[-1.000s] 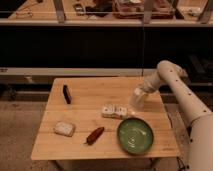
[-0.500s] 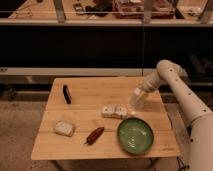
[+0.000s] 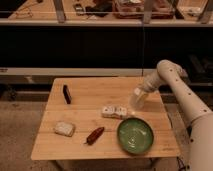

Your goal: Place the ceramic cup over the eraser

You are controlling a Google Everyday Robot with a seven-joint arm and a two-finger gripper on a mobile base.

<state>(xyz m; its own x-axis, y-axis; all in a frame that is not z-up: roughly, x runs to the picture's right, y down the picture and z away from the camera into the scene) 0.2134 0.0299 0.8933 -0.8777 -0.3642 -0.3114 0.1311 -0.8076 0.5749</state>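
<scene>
Hand (image 3: 141, 95) hangs just right of and behind the patterned box (image 3: 114, 111), over the bench (image 3: 85, 107), w/ the ceramic cup (image 3: 137, 101) right at its tip. Grip state: cannot tell whether it is clenched on the cup or only against it.

Eraser (image 3: 66, 94) lies left of and behind the box, well apart from hand & cup. The box sits roughly between them. Eraser's long axis runs approx. front-to-back, slightly tilted.

Judgement: the coming move is a long leftward carry past the box. Cup mouth must end facing down, centred on the eraser. Single arm, reaching from the right side.
</scene>
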